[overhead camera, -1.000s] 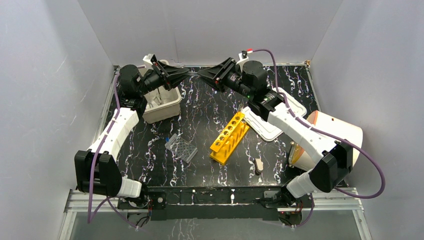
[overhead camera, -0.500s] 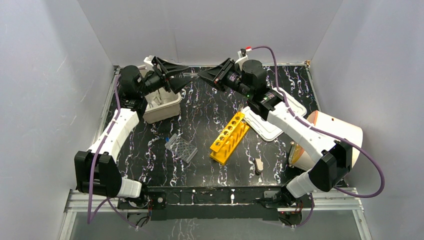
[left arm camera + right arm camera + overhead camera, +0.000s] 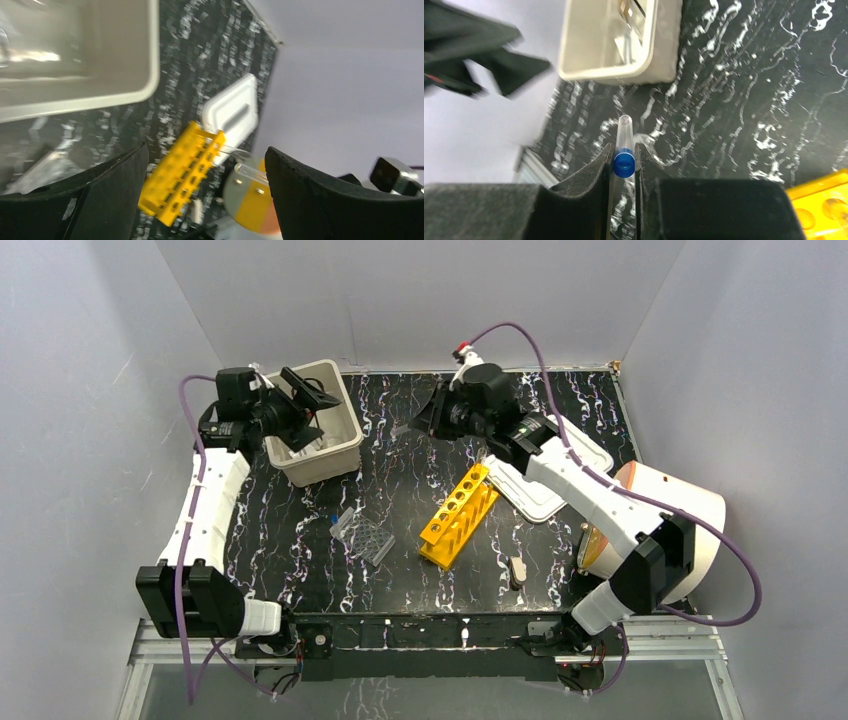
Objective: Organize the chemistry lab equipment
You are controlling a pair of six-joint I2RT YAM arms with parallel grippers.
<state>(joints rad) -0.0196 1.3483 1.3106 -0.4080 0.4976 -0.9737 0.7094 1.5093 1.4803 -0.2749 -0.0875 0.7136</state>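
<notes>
Right gripper (image 3: pixel 624 150) is closed on a clear test tube (image 3: pixel 625 131), pads pinching it at the blue cap (image 3: pixel 624 164). The tube's long axis runs straight out ahead of the fingertips, round end leading, apparently closer to level than upright. The yellow six-hole tube rack (image 3: pixel 460 512) lies behind and below this gripper, back toward the arm's own base; the right wrist view catches only one corner of it, low and to the right. The rack's long axis runs diagonally on the table with its holes facing up. Judged from this, the tube must be drawn back over the rack and tipped upright before it can go into a hole. The right arm is the nearer one. Left gripper (image 3: pixel 318 410) hangs above the beige bin (image 3: pixel 340 455), jaws wide apart and empty, the rack well off to its far side. The clear ridged tray (image 3: pixel 364 538) sits just beside the rack. From above the tube is barely visible. The bin's contents are a blur of glare. How much tube sits behind the pads is hidden.
</notes>
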